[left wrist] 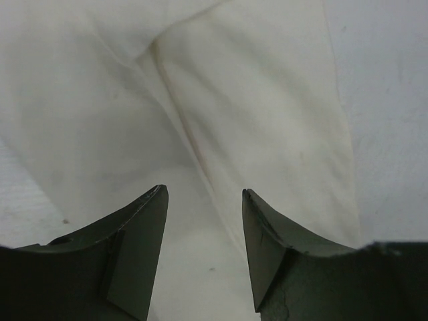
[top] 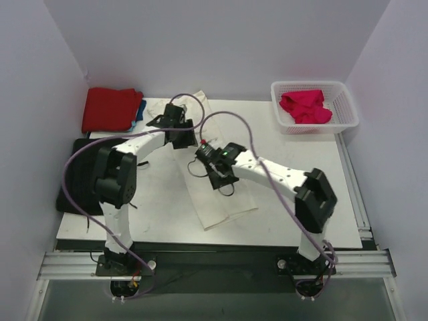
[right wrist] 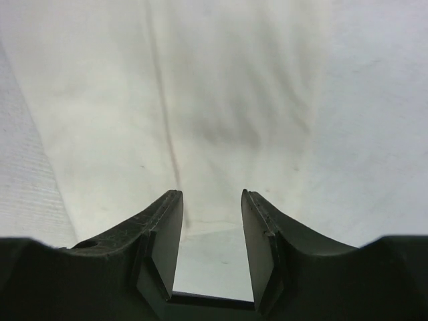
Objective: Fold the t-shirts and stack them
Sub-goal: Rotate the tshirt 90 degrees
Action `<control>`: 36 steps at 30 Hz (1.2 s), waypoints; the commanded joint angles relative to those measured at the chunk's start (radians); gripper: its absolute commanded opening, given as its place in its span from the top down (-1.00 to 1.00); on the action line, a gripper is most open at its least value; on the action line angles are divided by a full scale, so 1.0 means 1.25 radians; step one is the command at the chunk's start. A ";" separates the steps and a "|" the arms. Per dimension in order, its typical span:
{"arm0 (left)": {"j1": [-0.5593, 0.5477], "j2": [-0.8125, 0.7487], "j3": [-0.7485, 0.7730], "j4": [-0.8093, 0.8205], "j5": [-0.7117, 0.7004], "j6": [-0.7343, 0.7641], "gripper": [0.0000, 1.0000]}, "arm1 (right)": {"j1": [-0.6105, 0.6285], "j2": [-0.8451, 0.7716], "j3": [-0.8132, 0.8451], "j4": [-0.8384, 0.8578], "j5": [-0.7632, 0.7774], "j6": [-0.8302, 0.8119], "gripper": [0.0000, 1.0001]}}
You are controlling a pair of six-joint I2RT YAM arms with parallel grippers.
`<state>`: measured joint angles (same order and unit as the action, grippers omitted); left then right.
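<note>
The cream-white t-shirt (top: 221, 204) lies as a long narrow strip from the table's back middle toward the front. My left gripper (top: 182, 137) hovers over its far part, and the left wrist view shows it (left wrist: 204, 190) open and empty above the cloth (left wrist: 254, 100). My right gripper (top: 215, 175) is over the strip's middle. In the right wrist view it (right wrist: 210, 192) is open and empty above the cloth (right wrist: 234, 87). A folded red t-shirt (top: 110, 108) lies on a blue one (top: 138, 115) at the back left. A magenta-pink t-shirt (top: 306, 105) lies crumpled in a basket.
A white plastic basket (top: 348, 107) stands at the back right corner. A black mat (top: 77, 177) lies along the table's left edge. Both arms' cables loop above the shirt. White walls close in the back and both sides.
</note>
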<state>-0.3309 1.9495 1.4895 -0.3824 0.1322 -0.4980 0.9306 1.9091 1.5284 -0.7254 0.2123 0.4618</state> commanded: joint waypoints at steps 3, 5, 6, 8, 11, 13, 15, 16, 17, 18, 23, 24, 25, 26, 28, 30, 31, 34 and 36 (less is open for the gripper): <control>-0.085 0.117 0.126 -0.055 -0.099 -0.041 -0.18 | -0.115 -0.243 -0.125 -0.035 0.095 0.070 0.18; -0.094 0.141 0.139 -0.062 -0.146 -0.076 -0.18 | -0.154 -0.307 -0.179 -0.033 0.098 0.071 0.18; -0.095 0.147 0.142 -0.067 -0.160 -0.090 -0.18 | -0.164 -0.324 -0.194 -0.035 0.100 0.070 0.18; -0.098 0.168 0.161 -0.096 -0.177 -0.124 -0.18 | -0.177 -0.360 -0.227 -0.035 0.101 0.063 0.18; -0.116 0.209 0.208 -0.144 -0.211 -0.127 -0.18 | -0.191 -0.383 -0.253 -0.035 0.107 0.064 0.18; -0.128 0.231 0.225 -0.152 -0.184 -0.099 -0.18 | -0.198 -0.388 -0.261 -0.035 0.106 0.066 0.18; -0.146 0.271 0.259 -0.173 -0.126 -0.075 -0.17 | -0.201 -0.387 -0.263 -0.035 0.106 0.074 0.19; -0.152 0.287 0.275 -0.185 -0.112 -0.053 -0.16 | -0.201 -0.385 -0.263 -0.035 0.105 0.074 0.19; -0.160 0.318 0.288 -0.217 -0.106 -0.045 -0.16 | -0.202 -0.381 -0.261 -0.033 0.104 0.072 0.19; -0.174 0.333 0.311 -0.229 -0.106 -0.036 -0.15 | -0.202 -0.377 -0.257 -0.033 0.104 0.071 0.19; -0.215 0.371 0.318 -0.284 -0.069 0.013 -0.14 | -0.212 -0.372 -0.252 -0.033 0.108 0.065 0.19; -0.222 0.370 0.313 -0.292 -0.084 0.026 -0.14 | -0.214 -0.372 -0.254 -0.033 0.106 0.066 0.19; -0.239 0.361 0.300 -0.299 -0.093 0.030 -0.14 | -0.216 -0.374 -0.254 -0.033 0.107 0.066 0.19; -0.247 0.352 0.291 -0.315 -0.126 0.030 -0.14 | -0.217 -0.374 -0.256 -0.033 0.109 0.066 0.20; -0.262 0.336 0.248 -0.328 -0.156 0.030 -0.14 | -0.218 -0.373 -0.256 -0.032 0.108 0.066 0.20; -0.274 0.301 0.208 -0.338 -0.199 0.013 -0.14 | -0.219 -0.370 -0.254 -0.031 0.099 0.067 0.20; -0.275 0.287 0.186 -0.338 -0.208 0.006 -0.14 | -0.219 -0.369 -0.254 -0.030 0.098 0.067 0.20; -0.272 0.220 0.103 -0.330 -0.227 -0.014 -0.14 | -0.219 -0.366 -0.257 -0.027 0.088 0.067 0.20; -0.269 0.197 0.061 -0.331 -0.238 -0.020 -0.14 | -0.219 -0.369 -0.264 -0.026 0.082 0.067 0.20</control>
<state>-0.6735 2.1792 1.6714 -0.6044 -0.1558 -0.4889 0.6605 1.4502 1.2022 -0.7368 0.3061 0.5343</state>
